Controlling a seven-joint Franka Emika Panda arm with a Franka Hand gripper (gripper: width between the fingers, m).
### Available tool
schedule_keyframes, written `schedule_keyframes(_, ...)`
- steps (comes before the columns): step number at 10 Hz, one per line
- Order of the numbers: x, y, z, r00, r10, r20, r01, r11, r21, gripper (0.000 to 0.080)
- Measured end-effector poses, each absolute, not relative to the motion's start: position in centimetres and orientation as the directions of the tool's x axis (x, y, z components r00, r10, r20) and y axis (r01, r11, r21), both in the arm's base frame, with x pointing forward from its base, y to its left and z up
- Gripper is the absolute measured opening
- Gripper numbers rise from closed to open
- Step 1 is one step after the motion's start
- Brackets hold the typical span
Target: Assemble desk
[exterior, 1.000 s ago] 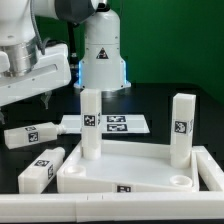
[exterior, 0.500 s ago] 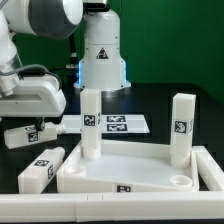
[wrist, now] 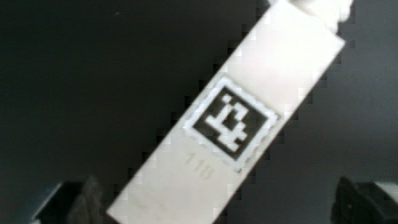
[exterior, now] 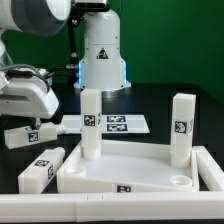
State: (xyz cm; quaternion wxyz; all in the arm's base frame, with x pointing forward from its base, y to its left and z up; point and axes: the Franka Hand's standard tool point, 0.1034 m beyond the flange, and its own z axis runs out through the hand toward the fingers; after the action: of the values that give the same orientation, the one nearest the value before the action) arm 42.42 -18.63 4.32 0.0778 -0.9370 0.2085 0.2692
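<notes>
The white desk tabletop lies flat at the front. Two legs stand upright in its corner sockets: one toward the exterior view's left, one at the right. Two more tagged legs lie loose on the black table at the left, a farther one and a nearer one. My gripper hangs just above the farther loose leg. In the wrist view that leg lies diagonally below my gripper. The fingers are spread wide, one on each side, and touch nothing.
The marker board lies flat behind the tabletop. The robot's white base stands at the back. A white rail runs along the front edge.
My arm has moved toward the exterior view's left and down, and now hangs over the farther loose leg. The desk parts have not moved.
</notes>
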Motion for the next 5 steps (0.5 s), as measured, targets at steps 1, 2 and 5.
schedule_keyframes(1, 42.19, -18.83, 4.83, 0.693, -0.333, -0.64, -0.458, -0.888, -0.033, 0.0649)
schedule_keyframes(2, 42.91, -19.44, 4.79, 0.635, -0.314, -0.705, -0.47, -0.882, -0.03, 0.0649)
schedule_keyframes(5, 43.03, -19.07, 4.08, 0.564, -0.303, -0.768, -0.49, -0.872, -0.016, 0.0649)
